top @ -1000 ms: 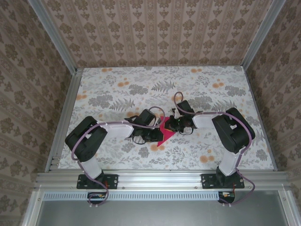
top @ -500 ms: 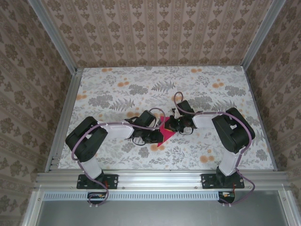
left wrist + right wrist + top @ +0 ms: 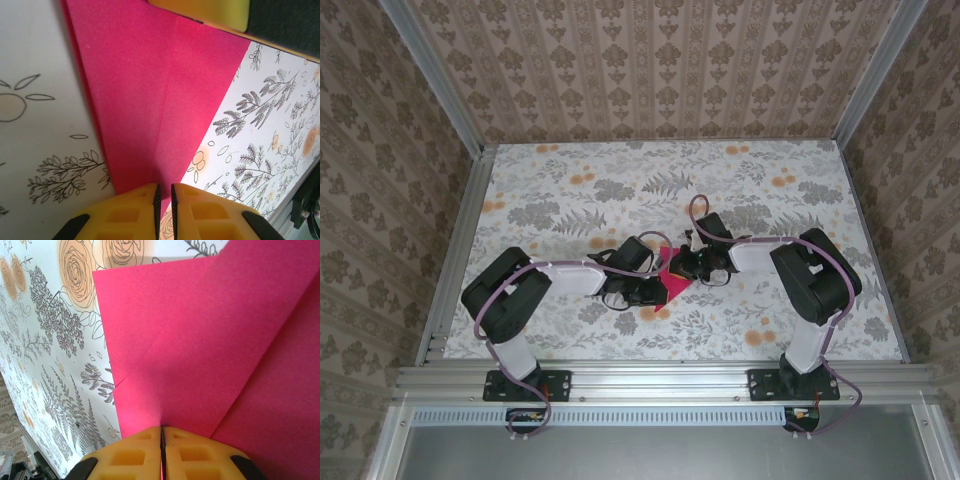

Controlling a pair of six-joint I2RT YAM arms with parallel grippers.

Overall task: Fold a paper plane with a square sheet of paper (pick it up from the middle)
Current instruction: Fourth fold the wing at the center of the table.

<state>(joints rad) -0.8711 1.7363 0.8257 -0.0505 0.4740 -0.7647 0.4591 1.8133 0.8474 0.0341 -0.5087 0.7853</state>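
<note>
Item: square sheet of paper [image 3: 673, 284], magenta-pink, partly folded. Overlapping flaps [image 3: 200, 350], straight creases, tapering to a point [image 3: 160, 100]. Location: centre of table [image 3: 570, 190].

Pink paper [image 3: 673, 284], folded, with a point toward the near side, sits around the middle of the floral counter [image 3: 570, 190]. The left arm [image 3: 560, 277] reaches in from the paper's left, and its jaws meet the paper's left edge. The right arm [image 3: 760, 255] reaches in from the paper's right, with its jaws at the paper's upper right edge. Grip cannot be judged from above. A metal rail [image 3: 660, 378], nearer than the paper, carries both arm bases.
</note>
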